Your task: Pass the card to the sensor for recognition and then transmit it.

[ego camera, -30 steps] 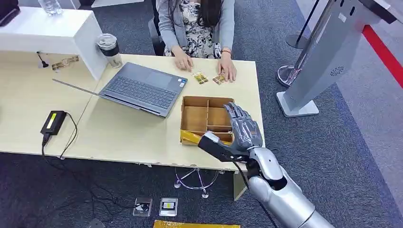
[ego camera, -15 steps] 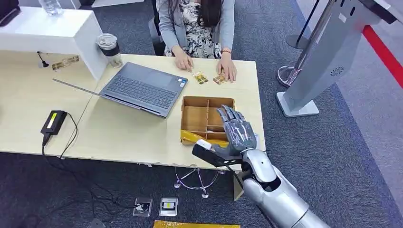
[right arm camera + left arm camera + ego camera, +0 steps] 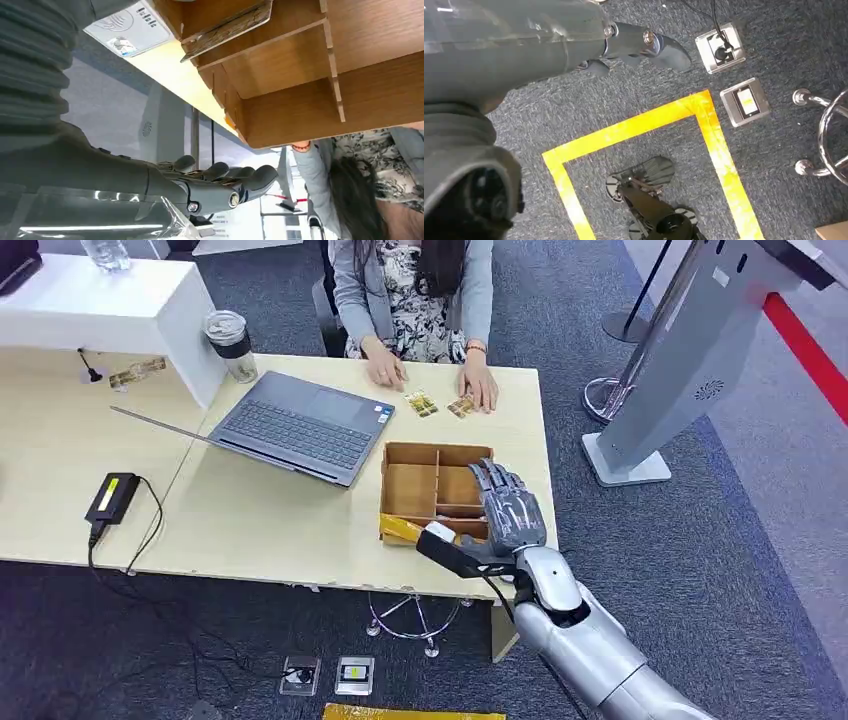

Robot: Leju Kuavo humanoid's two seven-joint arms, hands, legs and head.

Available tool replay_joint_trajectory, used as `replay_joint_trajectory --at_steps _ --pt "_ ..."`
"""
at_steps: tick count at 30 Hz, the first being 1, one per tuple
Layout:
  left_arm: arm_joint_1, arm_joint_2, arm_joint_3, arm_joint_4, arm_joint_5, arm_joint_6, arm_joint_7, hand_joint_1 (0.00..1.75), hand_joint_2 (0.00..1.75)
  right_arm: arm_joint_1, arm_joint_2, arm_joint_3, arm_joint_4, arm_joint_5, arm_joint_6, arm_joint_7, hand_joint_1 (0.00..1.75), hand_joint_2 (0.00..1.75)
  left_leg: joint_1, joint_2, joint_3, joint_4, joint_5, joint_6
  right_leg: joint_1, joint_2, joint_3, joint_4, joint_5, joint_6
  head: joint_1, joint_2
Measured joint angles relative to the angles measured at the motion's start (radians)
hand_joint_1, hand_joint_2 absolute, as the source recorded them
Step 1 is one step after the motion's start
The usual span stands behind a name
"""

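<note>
My right hand (image 3: pixel 508 512) hovers over the near right corner of the wooden divided box (image 3: pixel 432 488) on the desk, fingers spread and upright, thumb (image 3: pixel 447 548) stretched out to the left. A white printed card (image 3: pixel 127 27) sensor lies by my wrist, to the right of the box; nothing lies between thumb and fingers. Yellow tape is stuck along the box's near edge. The black power adapter with a yellow-green label sits at the desk's left. My left hand (image 3: pixel 639 44) hangs over the floor, fingers extended, holding nothing.
A person sits at the far side with both hands on the desk beside two small cards (image 3: pixel 421 403). An open laptop (image 3: pixel 300 425) lies left of the box, a lidded cup (image 3: pixel 230 344) behind it. A grey kiosk stand (image 3: pixel 690 360) rises on the right.
My right hand dipped back and left toward the desk's near edge, then came forward again over the box's near right corner. The person has not moved.
</note>
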Motion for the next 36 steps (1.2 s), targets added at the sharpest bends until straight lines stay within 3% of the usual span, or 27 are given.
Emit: replay_joint_trajectory --at_steps 10,36 --pt "0.0 0.0 0.0 0.0 0.0 -0.001 0.0 0.0 0.0 -0.018 0.007 -0.001 0.06 -0.01 0.007 0.001 0.0 1.75 0.0 0.0 0.0 0.0 0.0 0.0 0.0 0.0 0.0 0.0 0.0 0.0 0.0 0.0" --pt "0.0 0.005 0.0 0.0 -0.008 -0.007 0.0 0.0 0.0 -0.006 0.007 -0.001 0.066 -0.018 0.043 0.003 0.0 1.75 0.0 0.0 0.0 0.0 0.0 0.0 0.0 0.0 0.0 0.0 0.0 0.0 0.0 0.0"
